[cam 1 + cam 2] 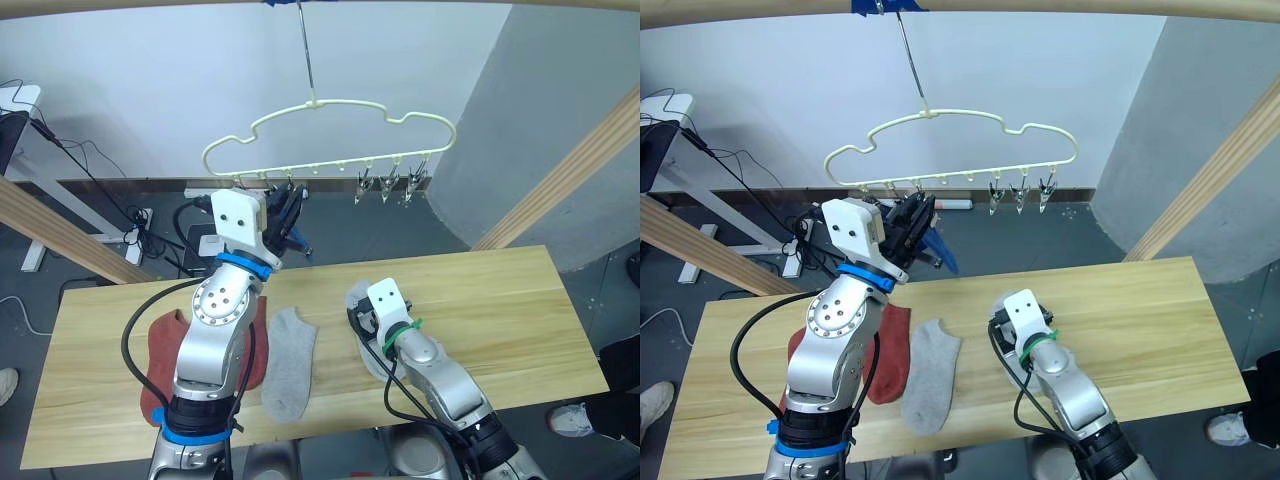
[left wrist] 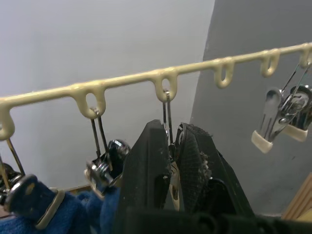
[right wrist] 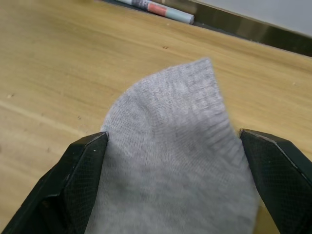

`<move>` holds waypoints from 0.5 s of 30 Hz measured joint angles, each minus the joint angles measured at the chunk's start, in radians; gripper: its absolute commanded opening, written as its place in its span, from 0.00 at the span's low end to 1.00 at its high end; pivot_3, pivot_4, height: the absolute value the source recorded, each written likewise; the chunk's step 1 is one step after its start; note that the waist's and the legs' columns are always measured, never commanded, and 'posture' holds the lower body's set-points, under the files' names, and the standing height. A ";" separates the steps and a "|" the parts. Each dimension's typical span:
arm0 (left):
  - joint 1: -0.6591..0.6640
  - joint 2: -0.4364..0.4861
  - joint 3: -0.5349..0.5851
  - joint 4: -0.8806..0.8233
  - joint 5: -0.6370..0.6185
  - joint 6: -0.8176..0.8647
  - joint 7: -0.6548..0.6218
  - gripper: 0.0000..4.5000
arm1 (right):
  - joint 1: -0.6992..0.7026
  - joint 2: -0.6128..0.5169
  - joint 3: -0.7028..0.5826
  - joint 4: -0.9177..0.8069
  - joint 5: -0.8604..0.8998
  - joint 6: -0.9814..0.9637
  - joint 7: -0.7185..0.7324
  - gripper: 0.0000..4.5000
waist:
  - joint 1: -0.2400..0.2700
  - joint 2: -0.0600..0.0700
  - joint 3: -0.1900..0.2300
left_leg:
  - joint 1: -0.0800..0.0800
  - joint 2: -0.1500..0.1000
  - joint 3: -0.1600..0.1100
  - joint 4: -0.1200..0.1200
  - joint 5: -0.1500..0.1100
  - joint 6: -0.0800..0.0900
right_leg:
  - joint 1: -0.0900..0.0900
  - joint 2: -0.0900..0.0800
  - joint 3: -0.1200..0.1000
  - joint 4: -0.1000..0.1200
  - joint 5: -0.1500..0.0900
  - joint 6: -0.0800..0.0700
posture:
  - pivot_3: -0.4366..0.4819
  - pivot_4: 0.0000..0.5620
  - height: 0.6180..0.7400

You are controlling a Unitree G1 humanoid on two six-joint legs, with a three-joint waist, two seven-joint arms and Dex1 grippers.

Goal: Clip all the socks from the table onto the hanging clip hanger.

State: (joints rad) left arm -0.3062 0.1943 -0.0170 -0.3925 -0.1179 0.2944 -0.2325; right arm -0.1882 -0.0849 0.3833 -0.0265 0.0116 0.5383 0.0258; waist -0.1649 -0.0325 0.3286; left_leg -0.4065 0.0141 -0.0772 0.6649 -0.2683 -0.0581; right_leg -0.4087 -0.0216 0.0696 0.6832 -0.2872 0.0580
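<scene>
Left tool (image 2: 173, 161) is raised to the clip hanger (image 1: 330, 110), its fingers pinched narrow on a silver clip (image 2: 168, 122) hanging from one loop of the lower rail. My read: it squeezes the clip to keep it open, ready to take a sock. A blue sock (image 2: 73, 214) is already clipped on the neighbouring clips just beside it. Three free clips (image 1: 388, 185) hang bunched toward the hanger's right end.

Right tool (image 3: 173, 146) is low over the bench (image 1: 500, 300), fingers spread wide on either side of a light grey sock (image 3: 170, 161), its rounded end between them. Not closed on it yet; looks set up for a pinch pick so the sock can go up to the held clip.

Still lying on the bench: another grey sock (image 1: 290, 362) flat near the middle, two rust-red socks (image 1: 160, 345) partly under the left arm.

Task partway: several socks left. Soft knit may bunch or slip when pinched.
</scene>
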 measured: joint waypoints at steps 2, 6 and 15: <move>0.000 0.004 0.006 -0.001 -0.004 0.007 -0.004 0.05 | 0.001 0.009 -0.008 0.010 -0.008 -0.006 0.005 1.00 | 0.000 0.000 0.000 | 0.000 0.000 0.000 0.000 0.000 0.000 | 0.000 0.000 0.000 0.000 0.000 0.000 | 0.21 0.58 1.00; 0.000 0.021 0.026 -0.003 -0.035 0.032 -0.024 0.05 | 0.014 0.021 -0.019 0.009 -0.022 -0.002 0.017 0.81 | 0.001 0.000 0.000 | 0.001 0.000 0.000 0.000 0.000 0.000 | 0.001 0.000 0.000 0.001 0.000 0.000 | 0.21 0.58 1.00; -0.009 0.077 0.086 -0.032 -0.151 0.113 -0.085 0.05 | 0.036 0.003 -0.029 -0.005 -0.041 -0.018 0.072 0.07 | 0.001 0.000 0.000 | 0.004 0.000 0.000 0.000 0.000 0.000 | 0.003 0.001 0.000 0.001 0.000 0.000 | 0.21 0.57 1.00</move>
State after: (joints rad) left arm -0.3153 0.2713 0.0689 -0.4247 -0.2686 0.4079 -0.3177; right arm -0.1518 -0.0823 0.3538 -0.0313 -0.0293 0.5206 0.0982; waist -0.1638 -0.0324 0.3285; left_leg -0.4028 0.0136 -0.0773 0.6647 -0.2684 -0.0581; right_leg -0.4061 -0.0210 0.0697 0.6841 -0.2870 0.0578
